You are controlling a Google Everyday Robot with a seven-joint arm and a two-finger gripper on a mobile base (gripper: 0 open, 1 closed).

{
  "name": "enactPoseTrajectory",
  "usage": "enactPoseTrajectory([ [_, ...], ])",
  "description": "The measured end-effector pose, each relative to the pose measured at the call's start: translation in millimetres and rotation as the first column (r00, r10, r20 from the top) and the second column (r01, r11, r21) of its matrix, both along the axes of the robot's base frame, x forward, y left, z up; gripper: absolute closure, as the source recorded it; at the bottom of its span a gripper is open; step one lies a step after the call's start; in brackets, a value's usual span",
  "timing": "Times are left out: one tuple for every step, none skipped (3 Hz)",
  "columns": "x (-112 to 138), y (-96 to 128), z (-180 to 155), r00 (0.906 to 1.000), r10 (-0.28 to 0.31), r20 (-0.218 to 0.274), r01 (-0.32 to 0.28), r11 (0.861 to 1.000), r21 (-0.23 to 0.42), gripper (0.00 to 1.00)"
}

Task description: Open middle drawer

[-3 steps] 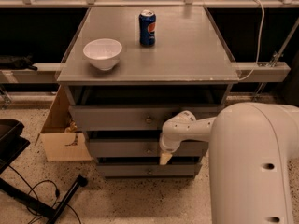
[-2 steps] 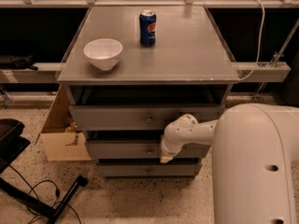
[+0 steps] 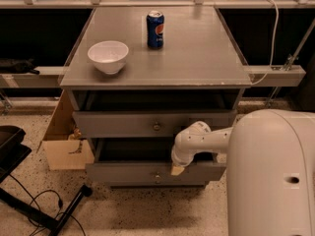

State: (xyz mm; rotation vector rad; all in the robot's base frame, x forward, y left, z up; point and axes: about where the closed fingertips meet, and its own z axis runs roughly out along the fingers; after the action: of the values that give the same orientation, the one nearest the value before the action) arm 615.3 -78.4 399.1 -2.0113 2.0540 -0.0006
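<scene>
Counting downward, we find three grey, flat-fronted wooden drawers in one cabinet point(image 3: 197, 58): the top drawer point(image 3: 118, 124), widest and pulled out; the middle drawer point(image 3: 123, 172) below it, also pulled out toward us; and the bottom drawer point(image 3: 138, 184), showing only as a thin strip. Two small round metal knobs are visible, the top knob point(image 3: 156, 127) and the middle knob point(image 3: 157, 175), each at the centre of its front. Behind the middle front the inside is dark, and we cannot tell what it holds.

One gripper point(image 3: 176, 170), tan-tipped at the end of a smooth white arm point(image 3: 206, 139), sits against the upper edge of the middle drawer's front, just right of its knob. We cannot tell whether it is grasping or released.

On the cabinet's smooth grey top stand one round white bowl point(image 3: 108, 56), near left, showing only white inside, and one blue can point(image 3: 155, 29), farther back and upright.

One open cardboard box point(image 3: 66, 154) rests on the speckled floor point(image 3: 138, 210) against the cabinet's left side.
</scene>
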Motion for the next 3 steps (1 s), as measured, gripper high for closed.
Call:
enactPoseTrajectory([
  [-20.8, -11.6, 2.4, 0.9996, 0.008, -0.025, -0.008, 0.999, -0.031, 1.00],
  [-20.7, -10.1, 1.8, 0.9996, 0.008, -0.025, -0.008, 0.999, -0.031, 1.00],
  [-28.8, -11.6, 1.1, 0.9993, 0.007, -0.038, -0.008, 0.999, -0.038, 1.00],
])
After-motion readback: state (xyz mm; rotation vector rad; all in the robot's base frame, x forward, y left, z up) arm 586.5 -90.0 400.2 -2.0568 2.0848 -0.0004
